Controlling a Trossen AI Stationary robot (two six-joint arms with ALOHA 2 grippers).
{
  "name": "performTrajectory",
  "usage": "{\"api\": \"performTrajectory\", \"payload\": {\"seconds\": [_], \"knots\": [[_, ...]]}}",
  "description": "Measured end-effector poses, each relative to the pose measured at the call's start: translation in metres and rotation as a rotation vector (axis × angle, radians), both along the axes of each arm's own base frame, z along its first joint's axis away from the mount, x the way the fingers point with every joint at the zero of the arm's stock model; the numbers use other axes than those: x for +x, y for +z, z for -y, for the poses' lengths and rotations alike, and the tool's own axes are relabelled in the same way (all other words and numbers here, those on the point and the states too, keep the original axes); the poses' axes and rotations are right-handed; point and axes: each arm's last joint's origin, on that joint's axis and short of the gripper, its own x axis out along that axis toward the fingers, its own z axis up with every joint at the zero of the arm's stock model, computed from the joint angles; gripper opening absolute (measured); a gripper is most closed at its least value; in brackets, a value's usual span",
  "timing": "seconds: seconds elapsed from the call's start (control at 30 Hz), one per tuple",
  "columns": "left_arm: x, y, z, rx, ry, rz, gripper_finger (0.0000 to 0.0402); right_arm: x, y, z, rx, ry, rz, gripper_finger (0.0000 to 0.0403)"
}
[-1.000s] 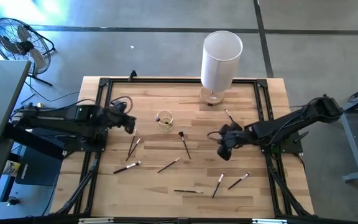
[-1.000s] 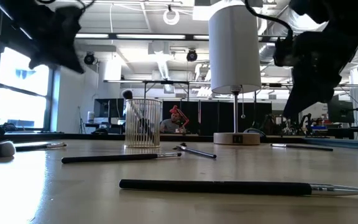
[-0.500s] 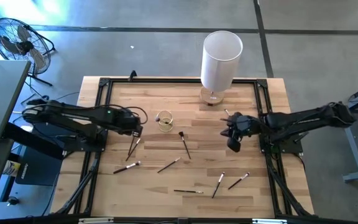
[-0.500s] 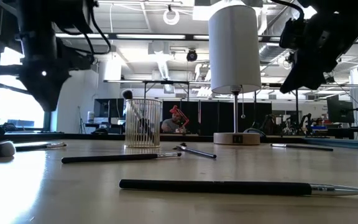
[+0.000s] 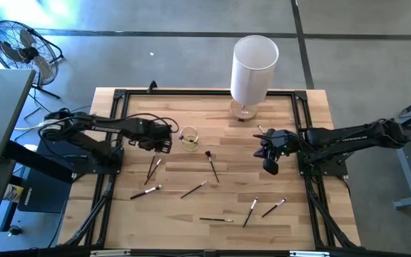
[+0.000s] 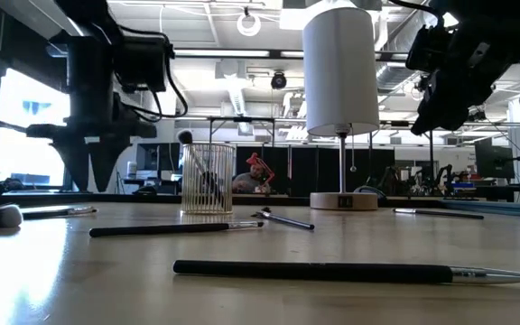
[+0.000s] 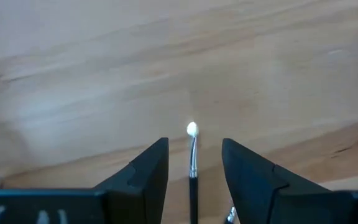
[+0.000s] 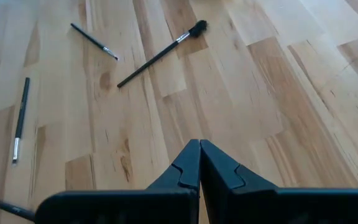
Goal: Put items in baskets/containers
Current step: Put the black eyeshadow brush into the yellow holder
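- The brush [image 7: 192, 163] with the pale tip lies flat on the wood table [image 5: 212, 114], right between the two fingers of the left gripper [image 7: 194, 168]. The fingers stand apart and hold nothing.
- If they close too high, they could miss the thin stick or only pinch its tip, and it may roll away.
- A second brush lies right beside this one in the top view (the two look almost crossed there), so the fingers could grab both or bump the other one.
- The glass cup [image 5: 189, 138] stands just beside the left gripper [image 5: 164, 142]. A swing of the arm could knock it over and spill the brush standing in it.
- The right gripper [image 5: 270, 165] hangs over the right side of the table with its fingers [image 8: 191, 163] pressed together, empty.
- More brushes [image 5: 211, 165] lie all over the table, so a low arm could sweep some off the edge.
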Motion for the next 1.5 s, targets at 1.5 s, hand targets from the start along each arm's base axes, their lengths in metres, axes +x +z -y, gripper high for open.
{"api": "performTrajectory", "payload": {"seconds": [1.5], "knots": [[0.016,-0.033,-0.01,0.001,-0.052,-0.094,0.0076,0.0,0.0,0.0,-0.021,0.0,-0.005,0.0]]}}
